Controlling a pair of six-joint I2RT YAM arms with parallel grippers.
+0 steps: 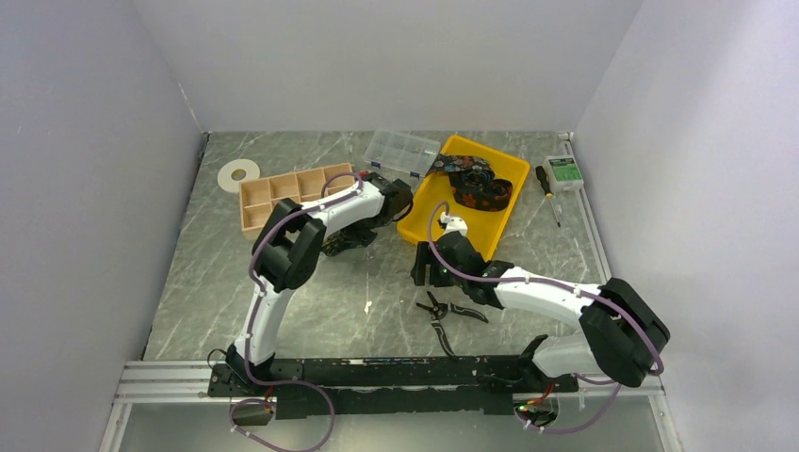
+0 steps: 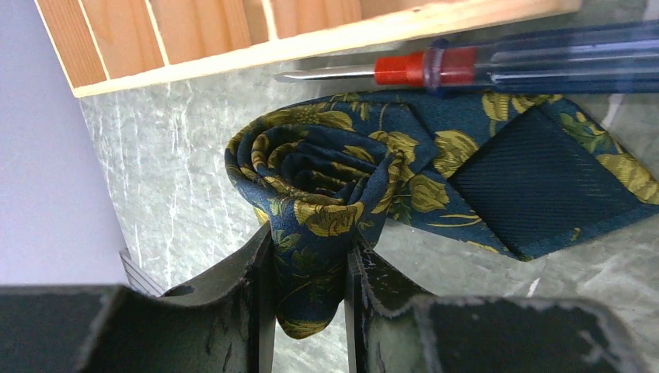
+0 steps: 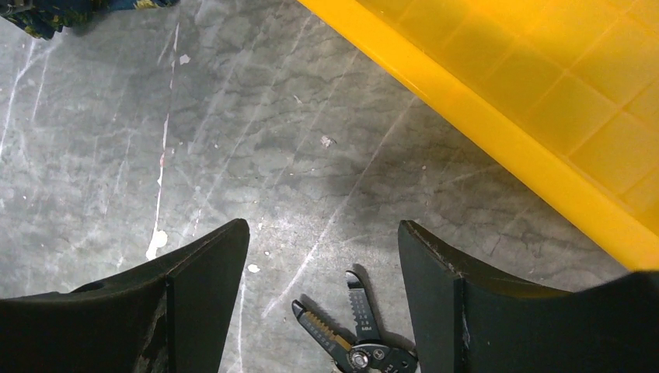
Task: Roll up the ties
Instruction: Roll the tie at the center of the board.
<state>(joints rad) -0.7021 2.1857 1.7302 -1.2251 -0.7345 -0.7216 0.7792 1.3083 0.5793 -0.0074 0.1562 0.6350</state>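
Pinching coiled tie (image 2: 326, 179) in left pincer (image 2: 311, 242), right pincer (image 3: 320, 233) spread wide

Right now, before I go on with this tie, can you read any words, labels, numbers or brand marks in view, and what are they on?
No text can be read in any view.
Green box: pale label patches, too small to read.
Pliers: pale gauge marks along one blade, too blurred to read.
Tie, blue-handled screwdriver, yellow tray: no print visible.
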